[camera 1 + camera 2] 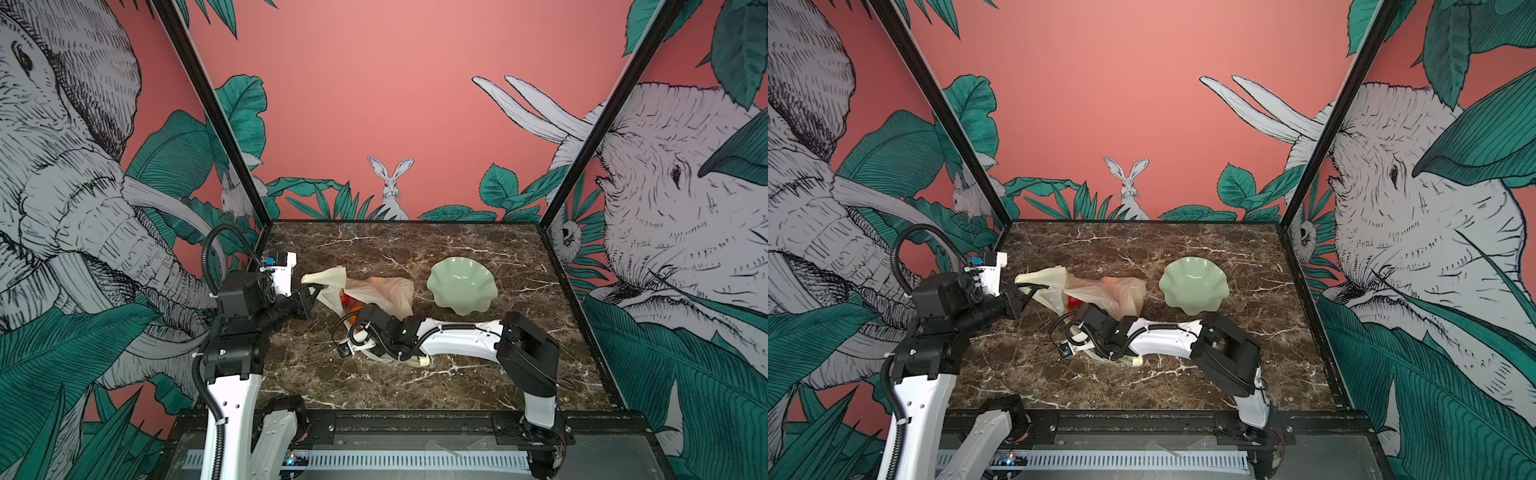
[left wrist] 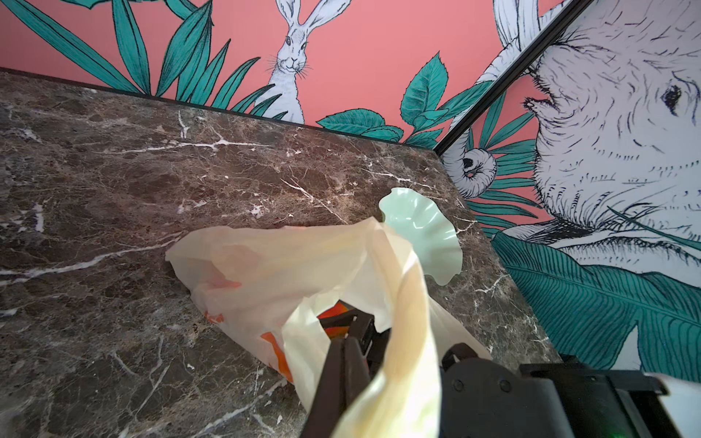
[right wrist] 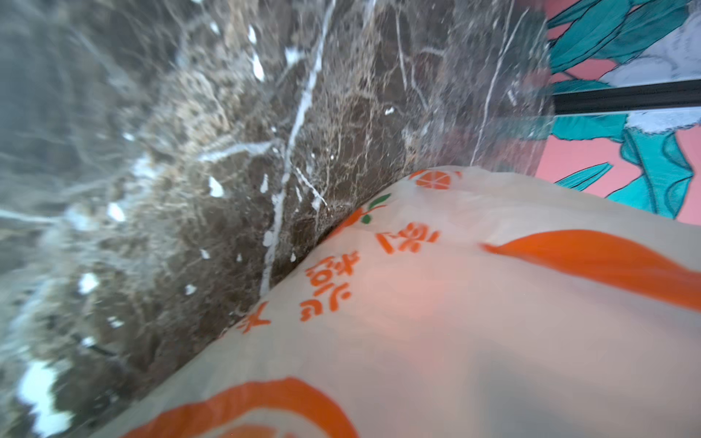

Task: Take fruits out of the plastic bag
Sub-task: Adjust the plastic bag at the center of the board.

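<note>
The pale-yellow plastic bag [image 1: 384, 293] [image 1: 1121, 291] lies mid-table, its mouth facing the front left. My left gripper [image 1: 311, 291] [image 2: 343, 343] is shut on the plastic bag's lifted handle [image 1: 324, 276], holding the mouth up. Inside the mouth a red fruit [image 1: 345, 298] and an orange fruit [image 1: 356, 309] show. A pinkish fruit [image 1: 377, 282] glows through the plastic. My right gripper [image 1: 360, 316] reaches into the mouth next to the orange fruit, its fingers mostly hidden. The right wrist view is about half filled by printed bag plastic [image 3: 436, 322].
A pale green wavy-rimmed dish [image 1: 436, 272] [image 1: 1169, 278] [image 2: 436, 246] stands right of the bag. The bag's other handle [image 1: 422, 361] lies under my right forearm. Black frame posts and printed walls close in the marble table [image 1: 374, 386] on three sides.
</note>
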`<move>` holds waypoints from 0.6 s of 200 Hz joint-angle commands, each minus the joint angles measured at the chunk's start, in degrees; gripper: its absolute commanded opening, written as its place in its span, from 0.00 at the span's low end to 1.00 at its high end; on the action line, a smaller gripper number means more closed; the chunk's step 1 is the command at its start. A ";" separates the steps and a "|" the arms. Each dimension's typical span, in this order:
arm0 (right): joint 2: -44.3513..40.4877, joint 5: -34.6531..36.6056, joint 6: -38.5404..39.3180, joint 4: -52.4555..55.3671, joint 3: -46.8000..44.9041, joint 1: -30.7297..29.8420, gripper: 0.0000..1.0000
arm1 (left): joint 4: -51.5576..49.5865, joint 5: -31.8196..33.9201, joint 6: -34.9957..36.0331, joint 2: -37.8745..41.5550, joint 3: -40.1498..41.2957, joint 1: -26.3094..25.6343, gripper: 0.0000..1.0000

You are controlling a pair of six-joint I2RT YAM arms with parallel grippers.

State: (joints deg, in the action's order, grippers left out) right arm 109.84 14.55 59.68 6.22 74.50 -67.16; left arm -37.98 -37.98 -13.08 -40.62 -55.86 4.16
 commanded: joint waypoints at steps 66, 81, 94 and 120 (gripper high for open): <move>-3.56 1.44 -12.39 10.66 7.96 2.36 0.98 | -22.42 8.94 0.72 0.73 -3.84 -0.24 0.00; -5.52 -4.98 -12.55 12.66 7.24 3.30 0.99 | -26.34 14.01 -1.16 0.34 -4.43 -0.27 0.00; -8.02 -10.22 -13.62 11.36 5.46 4.18 0.99 | -28.65 17.46 -1.45 -0.10 -4.54 -0.30 0.00; -10.93 -15.28 -15.15 9.18 3.77 5.09 0.98 | -32.73 21.49 -1.26 -1.11 -5.43 -0.23 0.00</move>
State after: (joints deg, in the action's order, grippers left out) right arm 102.67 7.27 47.27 16.19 79.26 -62.92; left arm -62.43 -23.57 -13.54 -40.64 -59.18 4.16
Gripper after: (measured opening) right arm 0.991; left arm 0.050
